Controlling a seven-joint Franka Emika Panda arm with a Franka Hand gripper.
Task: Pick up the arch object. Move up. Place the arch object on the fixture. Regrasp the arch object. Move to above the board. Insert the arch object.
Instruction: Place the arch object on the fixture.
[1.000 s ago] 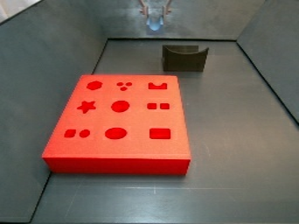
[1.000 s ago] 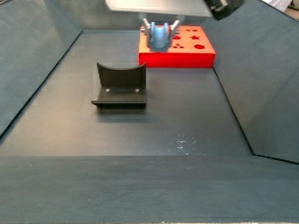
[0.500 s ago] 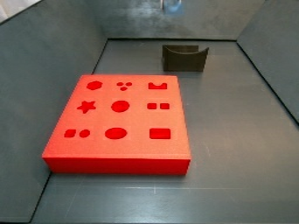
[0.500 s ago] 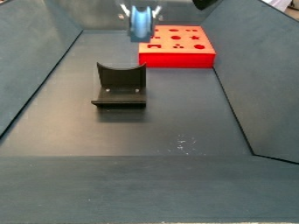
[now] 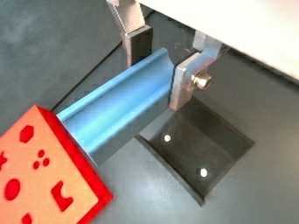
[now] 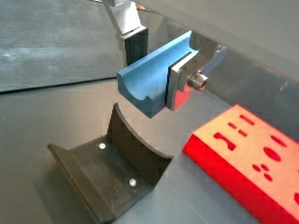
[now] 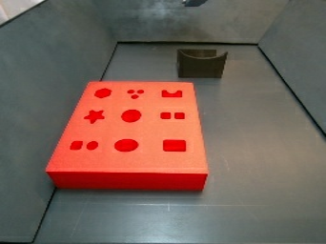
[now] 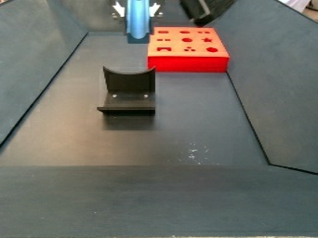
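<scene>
My gripper (image 5: 162,61) is shut on the arch object (image 5: 117,98), a grey-blue elongated block with a curved notch, held crosswise between the silver fingers. It also shows in a wrist view (image 6: 149,74) and in a side view (image 8: 137,19), high in the air near the top edge. The dark fixture (image 8: 126,90) with its U-shaped dip stands on the floor below and nearer than the gripper (image 8: 137,11). It also shows in a side view (image 7: 201,62) and in both wrist views (image 5: 197,157) (image 6: 107,175). The red board (image 7: 132,132) lies flat on the floor with its recesses up.
Grey walls (image 7: 57,43) enclose the dark floor (image 8: 162,139). The board sits at the far end (image 8: 188,49) in a side view, beyond the fixture. A dark part of the arm (image 8: 205,8) shows at the top edge.
The gripper with the arch object has risen and shifted from over the board's near edge toward the fixture's side. It has left the top of one side view.
</scene>
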